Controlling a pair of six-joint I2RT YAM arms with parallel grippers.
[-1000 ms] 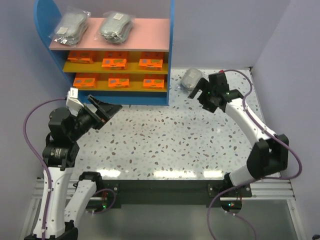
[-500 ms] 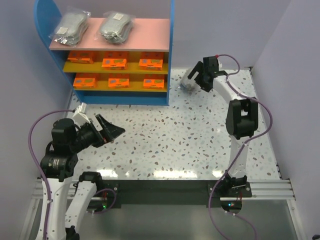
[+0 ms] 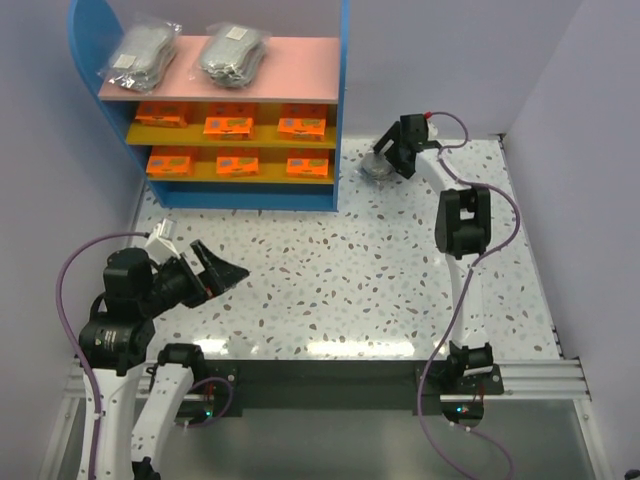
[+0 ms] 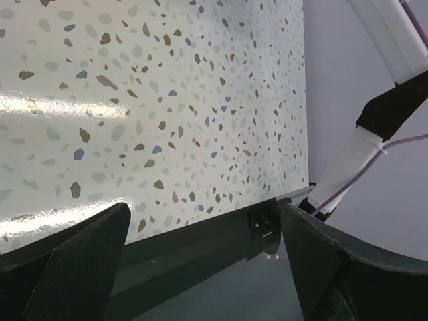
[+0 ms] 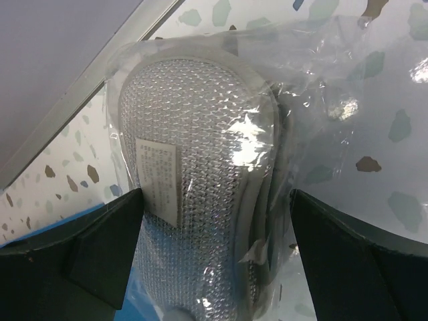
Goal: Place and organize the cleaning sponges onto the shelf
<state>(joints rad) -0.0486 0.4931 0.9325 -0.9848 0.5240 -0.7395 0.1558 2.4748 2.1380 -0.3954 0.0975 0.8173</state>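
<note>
The shelf [image 3: 337, 120] stands at the back left. Two grey bagged sponge bundles [image 3: 233, 52] lie on its pink top. Three orange packs [image 3: 228, 125] lie on the upper yellow shelf and three [image 3: 237, 162] on the lower one. A third grey bundle [image 3: 378, 166] in a clear bag lies on the table just right of the shelf. My right gripper [image 3: 392, 156] is over it. In the right wrist view the gripper [image 5: 215, 204] is open, with a finger on each side of the bundle [image 5: 200, 154]. My left gripper [image 3: 215, 272] is open and empty, raised at the near left [image 4: 204, 210].
The shelf's blue right wall [image 3: 343, 150] and the back wall stand close to the third bundle. The speckled table [image 3: 330, 280] spreads between the arms. The left wrist view shows the table's dark near edge [image 4: 200, 241] and the right arm's base [image 4: 354, 160].
My right arm has reached back and left, so its gripper now sits over the grey bundle. My left arm has drawn back toward the near left.
</note>
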